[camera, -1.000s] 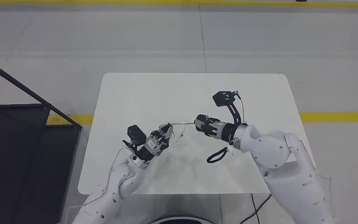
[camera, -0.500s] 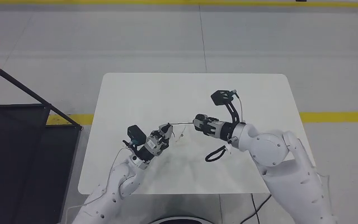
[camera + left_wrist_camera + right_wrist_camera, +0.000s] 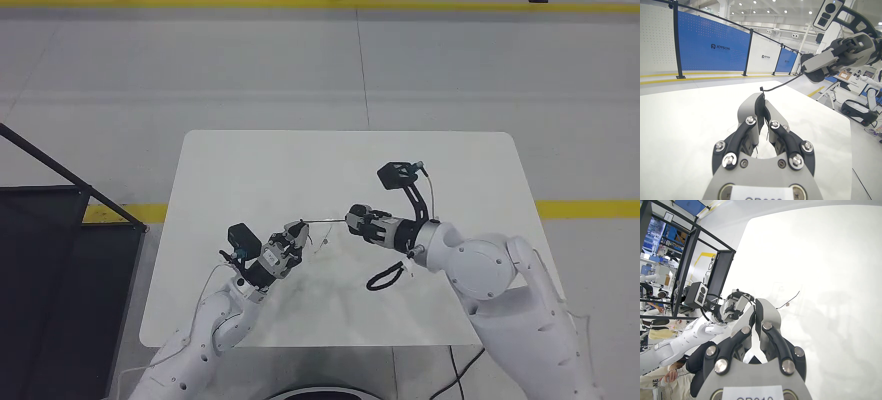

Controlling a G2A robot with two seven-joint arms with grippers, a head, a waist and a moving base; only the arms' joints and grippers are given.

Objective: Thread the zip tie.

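Judging by its look, the zip tie (image 3: 780,86) is a light, thin, springy black strap. It seems stiff enough to bridge open air yet quick to flex or twist, and smooth enough to slide through a loose pinch. I would hold it close beside the head (image 3: 761,88) to keep the slot steady, and near the free end so the tip does not wander. It hangs above the tabletop (image 3: 250,170), touching nothing but the two sets of jaws. The left jaws are pinched shut on the strap just behind the head, which pokes out past their tips, and a short length trails back between them. From the head the strap runs across open air to the right jaws, which are closed on it well apart from the head. Whether the tail already passes through the head I cannot tell. Against a second ago, the right jaws have crept slightly nearer the head, shortening the span, while the left jaws and the head sit where they were.
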